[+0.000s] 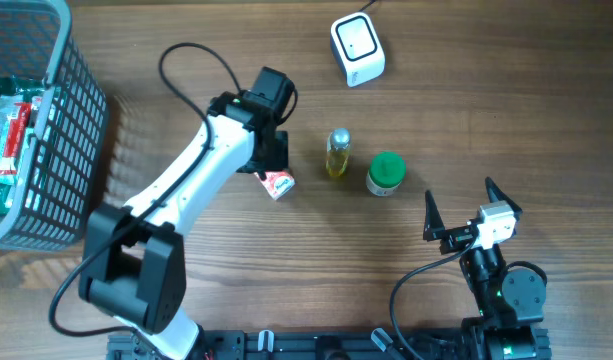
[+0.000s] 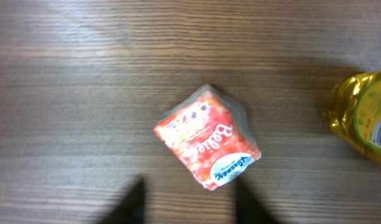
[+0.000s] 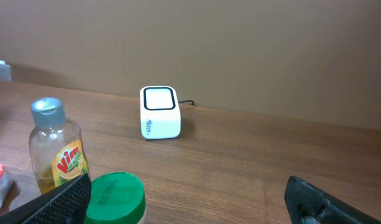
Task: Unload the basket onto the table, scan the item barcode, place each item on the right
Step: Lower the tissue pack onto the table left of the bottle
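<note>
Left tool (image 2: 189,193) part-open, red packet (image 2: 207,138) just ahead

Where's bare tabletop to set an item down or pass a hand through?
Bare wood right of the scanner, and the strip between scanner and bottle. Also front centre, robot-side of the red packet. Crowded: packet, bottle and green-lidded jar sit in a close row; the basket fills the left edge.

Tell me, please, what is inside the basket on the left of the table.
The basket holds packets in red, green and white. Its mesh wall and the frame edge hide the rest, so their count and anything beneath cannot be told.
</note>
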You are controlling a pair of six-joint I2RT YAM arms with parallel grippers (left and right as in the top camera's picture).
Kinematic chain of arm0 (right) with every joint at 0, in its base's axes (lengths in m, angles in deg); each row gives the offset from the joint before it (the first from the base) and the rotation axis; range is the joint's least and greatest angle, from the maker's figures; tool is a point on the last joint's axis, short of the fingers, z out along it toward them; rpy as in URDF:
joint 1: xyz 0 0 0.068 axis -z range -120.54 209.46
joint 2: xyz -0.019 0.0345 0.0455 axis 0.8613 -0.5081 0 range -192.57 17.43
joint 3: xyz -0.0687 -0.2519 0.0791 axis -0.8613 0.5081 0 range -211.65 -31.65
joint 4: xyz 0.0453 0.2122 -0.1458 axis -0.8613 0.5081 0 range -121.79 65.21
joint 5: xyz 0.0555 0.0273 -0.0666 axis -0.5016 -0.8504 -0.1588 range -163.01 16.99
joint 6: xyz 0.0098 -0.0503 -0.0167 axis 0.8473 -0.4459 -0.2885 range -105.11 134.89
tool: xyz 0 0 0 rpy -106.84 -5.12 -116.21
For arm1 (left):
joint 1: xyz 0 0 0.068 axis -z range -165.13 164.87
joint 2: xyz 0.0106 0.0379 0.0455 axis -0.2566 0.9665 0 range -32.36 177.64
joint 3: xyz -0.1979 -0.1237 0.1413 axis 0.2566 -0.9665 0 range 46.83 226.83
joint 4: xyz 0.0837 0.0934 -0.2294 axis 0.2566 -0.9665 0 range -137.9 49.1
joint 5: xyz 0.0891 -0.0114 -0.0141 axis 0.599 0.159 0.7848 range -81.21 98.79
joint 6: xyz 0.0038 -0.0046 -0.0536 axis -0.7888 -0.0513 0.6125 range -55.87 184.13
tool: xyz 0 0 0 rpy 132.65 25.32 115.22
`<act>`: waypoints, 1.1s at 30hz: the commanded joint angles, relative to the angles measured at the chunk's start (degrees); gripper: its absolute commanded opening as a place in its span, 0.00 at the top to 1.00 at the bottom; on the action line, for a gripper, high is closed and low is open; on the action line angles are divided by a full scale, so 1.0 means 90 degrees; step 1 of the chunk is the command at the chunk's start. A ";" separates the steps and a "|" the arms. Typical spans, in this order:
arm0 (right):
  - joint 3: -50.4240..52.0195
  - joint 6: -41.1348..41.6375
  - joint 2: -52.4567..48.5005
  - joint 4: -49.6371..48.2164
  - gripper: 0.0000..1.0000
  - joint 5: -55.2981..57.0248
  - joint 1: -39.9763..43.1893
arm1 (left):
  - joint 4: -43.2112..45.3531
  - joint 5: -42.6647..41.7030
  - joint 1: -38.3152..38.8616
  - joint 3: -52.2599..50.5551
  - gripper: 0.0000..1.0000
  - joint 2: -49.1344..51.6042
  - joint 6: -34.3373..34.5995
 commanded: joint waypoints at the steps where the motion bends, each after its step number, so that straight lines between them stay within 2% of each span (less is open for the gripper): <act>1: 0.0007 -0.0041 -0.0012 -0.0039 0.00 -0.0080 0.0032 | 0.0136 -0.0073 -0.0034 -0.0097 0.88 -0.0029 0.0389; 6: 0.0007 -0.0041 -0.0012 -0.0039 0.00 -0.0080 0.0032 | 0.1202 0.0002 -0.0034 -0.0597 0.92 -0.0029 0.0396; 8: 0.0007 -0.0039 -0.0012 -0.0039 0.00 -0.0080 0.0032 | 0.1513 0.0379 -0.0039 -0.0831 0.96 -0.0029 0.0534; 9: 0.0007 -0.0039 -0.0012 -0.0039 0.00 -0.0080 0.0032 | 0.1702 0.0852 -0.0039 -0.1042 0.96 -0.0029 0.0738; 12: 0.0007 -0.0036 -0.0012 -0.0039 0.00 -0.0080 0.0032 | 0.2021 0.1253 -0.0041 -0.1343 0.96 -0.0024 0.0848; 17: 0.0007 -0.0039 -0.0012 -0.0039 0.00 -0.0080 0.0032 | 0.2385 0.1277 -0.0056 -0.1598 0.96 -0.0022 0.0845; 20: 0.0007 -0.0041 -0.0012 -0.0039 0.00 -0.0080 0.0032 | 0.2511 0.1146 -0.0056 -0.1598 0.95 -0.0019 0.0843; 30: 0.0007 -0.0041 -0.0012 -0.0039 0.00 -0.0080 0.0032 | 0.2681 -0.0153 -0.0056 -0.1598 0.92 -0.0019 0.0821; 33: 0.0007 -0.0039 -0.0012 -0.0039 0.00 -0.0080 0.0032 | 0.2752 -0.0199 -0.0061 -0.1596 0.93 -0.0019 0.0816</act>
